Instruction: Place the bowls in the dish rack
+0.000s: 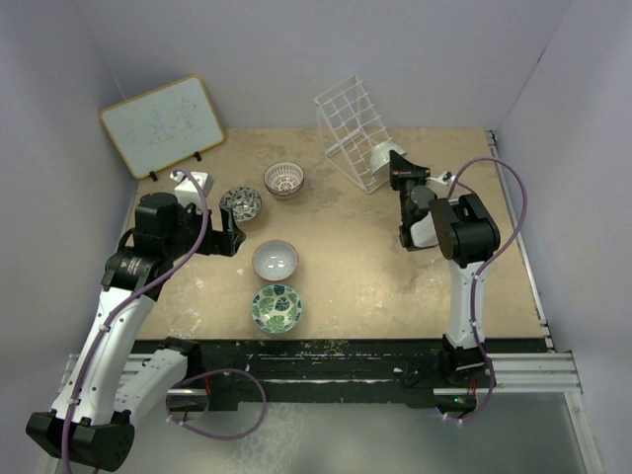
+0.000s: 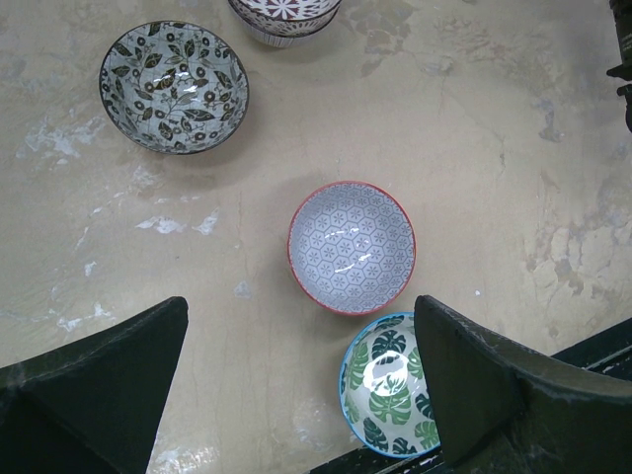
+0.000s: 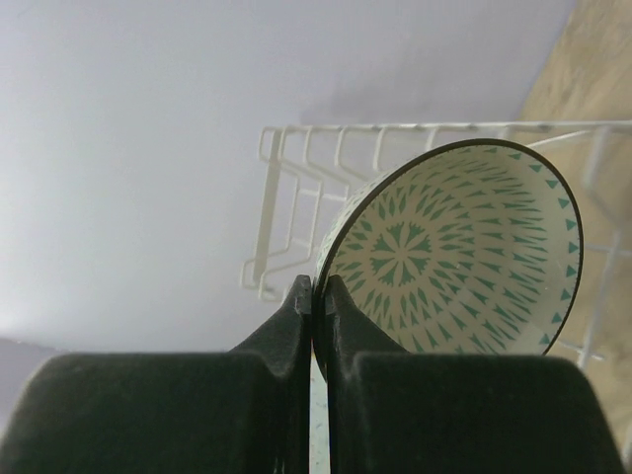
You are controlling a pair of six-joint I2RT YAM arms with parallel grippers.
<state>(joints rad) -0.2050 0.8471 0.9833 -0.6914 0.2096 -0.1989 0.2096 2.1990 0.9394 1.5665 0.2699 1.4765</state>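
Observation:
My right gripper (image 3: 315,283) is shut on the rim of the green-white bowl (image 3: 456,252) and holds it on edge right at the white wire dish rack (image 3: 306,163), which stands at the back (image 1: 354,131). My left gripper (image 2: 296,326) is open and empty above the table. Below it lie the pale pink-grey bowl with a red rim (image 2: 352,247), the green leafy bowl (image 2: 387,395), the dark speckled bowl (image 2: 174,86) and the brown-white lattice bowl (image 2: 284,17). All of these show in the top view, from the green leafy bowl (image 1: 277,307) to the lattice bowl (image 1: 283,179).
A wood-framed whiteboard (image 1: 162,123) leans at the back left. Purple walls close in the table on three sides. The table's front edge (image 1: 336,346) runs just below the green leafy bowl.

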